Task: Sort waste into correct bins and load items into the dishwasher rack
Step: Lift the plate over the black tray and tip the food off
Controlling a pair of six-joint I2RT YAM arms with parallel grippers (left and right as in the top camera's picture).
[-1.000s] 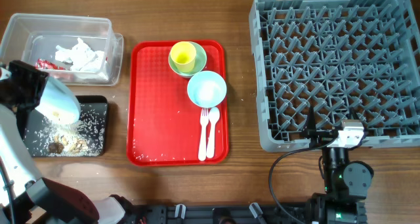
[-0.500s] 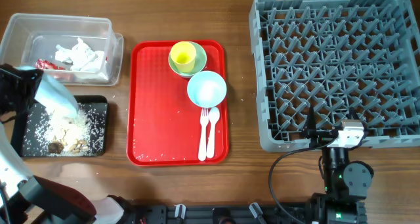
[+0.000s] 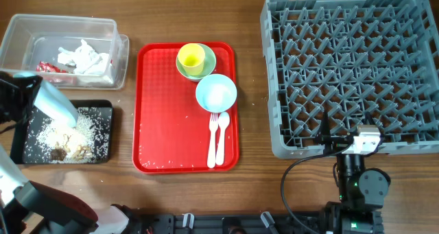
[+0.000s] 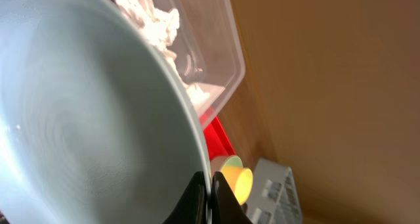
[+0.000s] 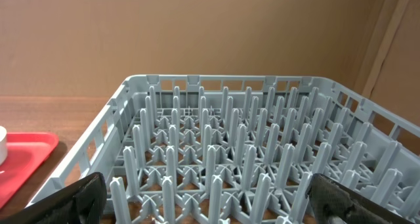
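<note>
Scrap-emptying is judged to be in hand: the large light-blue plate [image 3: 56, 105], clamped by its rim in the left pincer [image 4: 210, 194], is held tipped over the black tray [image 3: 110, 134] at 8 o'clock. Next it must be levelled and stood between the pegs of the empty dishwasher rack [image 3: 269, 90] at 2 o'clock. Brown scraps [image 3: 68, 150] with rice are seen in the black tray, napkins [image 3: 86, 55] and a red wrapper [image 3: 48, 67] in the clear tub [image 3: 20, 35] at 10 o'clock; the right pincer [image 5: 207, 184] is spread wide, nothing held, by the rack's 6 o'clock edge.

Soft, even light falls from overhead; shadows beside the red tray [image 3: 164, 110] are faint. Close to the lens the plate [image 4: 79, 132] is blurred and pale, while the rack [image 5: 223, 83] looks sharp.
</note>
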